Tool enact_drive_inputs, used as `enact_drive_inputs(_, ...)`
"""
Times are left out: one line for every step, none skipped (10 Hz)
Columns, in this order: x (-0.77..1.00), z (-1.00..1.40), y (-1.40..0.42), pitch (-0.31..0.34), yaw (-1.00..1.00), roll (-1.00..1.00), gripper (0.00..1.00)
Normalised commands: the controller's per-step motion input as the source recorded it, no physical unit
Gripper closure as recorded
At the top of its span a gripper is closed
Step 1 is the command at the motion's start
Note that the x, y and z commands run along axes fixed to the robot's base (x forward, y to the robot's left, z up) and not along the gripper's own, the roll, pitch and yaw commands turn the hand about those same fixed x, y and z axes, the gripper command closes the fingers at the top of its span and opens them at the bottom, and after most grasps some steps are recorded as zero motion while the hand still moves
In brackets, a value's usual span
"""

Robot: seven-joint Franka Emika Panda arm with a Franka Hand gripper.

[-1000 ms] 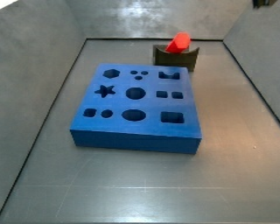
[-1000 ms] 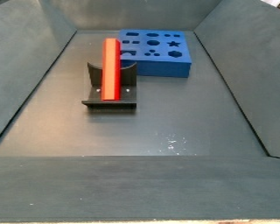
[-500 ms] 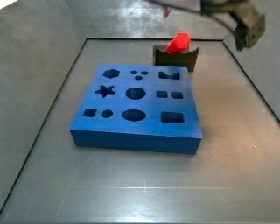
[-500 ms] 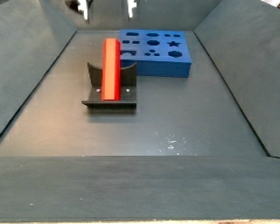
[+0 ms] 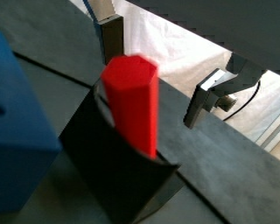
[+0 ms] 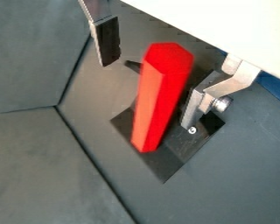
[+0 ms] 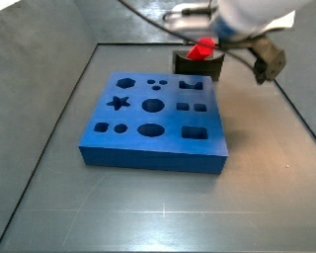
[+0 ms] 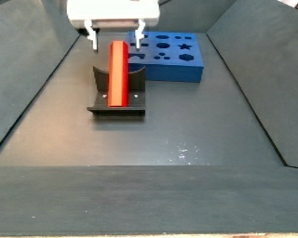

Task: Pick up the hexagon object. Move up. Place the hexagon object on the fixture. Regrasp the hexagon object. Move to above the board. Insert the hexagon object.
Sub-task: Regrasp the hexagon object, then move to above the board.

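Matt red hexagon object (image 6: 161, 96), dull dark fixture (image 5: 108, 166), silver metal gripper (image 8: 115, 37).

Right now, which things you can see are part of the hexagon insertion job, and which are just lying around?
Part of the job:
- hexagon object, resting on the fixture
- fixture
- board
- gripper, open, its fingers on either side of the bar's far end

Just lying about:
- nothing; only the bare grey floor and walls show

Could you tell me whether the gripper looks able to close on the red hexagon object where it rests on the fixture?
Probably yes. The open gripper straddles the hexagon object on the fixture, one finger on each side, with the object between them.
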Motion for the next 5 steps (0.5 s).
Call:
enact_drive_inputs(0.07,-0.38,-0.01,-0.006,-0.05,0.07,0.00)
enact_drive_inputs(0.07,-0.23,0.00,0.014,-0.04,0.07,0.00)
enact_drive_inputs(0.00,0.00,0.00,0.000,0.00,0.00,1.00)
enact_drive_inputs(0.10,1.00,-0.14,0.077,-0.22,0.03,1.00)
enact_drive_inputs(0.09,1.00,-0.14,0.084,-0.21,0.03,1.00)
